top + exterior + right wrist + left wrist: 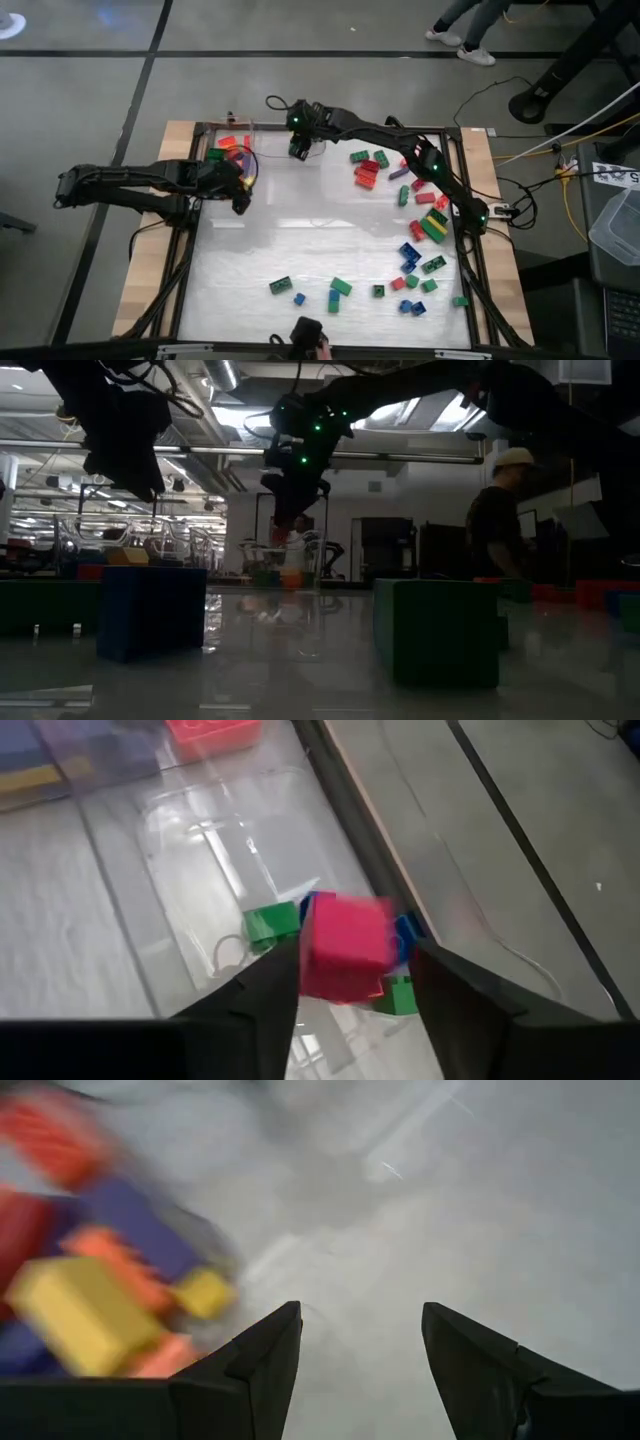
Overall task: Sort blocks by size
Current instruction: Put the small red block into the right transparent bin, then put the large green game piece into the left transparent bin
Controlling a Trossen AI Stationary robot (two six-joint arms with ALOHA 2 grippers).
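Two dark arms work over the white table (pixel 320 250). The right gripper (pixel 299 150) hangs near the far edge, above a clear container (pixel 200 830) holding small green (pixel 270 923) and blue (pixel 408 932) bricks. A red square brick (pixel 345 948) sits blurred between its fingers (pixel 262 995), which stand apart; whether they touch it cannot be told. The left gripper (pixel 360 1370) hovers at the table's far left beside a heap of red, purple, orange and yellow bricks (pixel 232 152), its fingers spread with nothing between them. Most loose blocks (pixel 415 225) lie scattered along the right side and near edge. In the low view, a person (pixel 497 525) wearing a cap stands behind the table.
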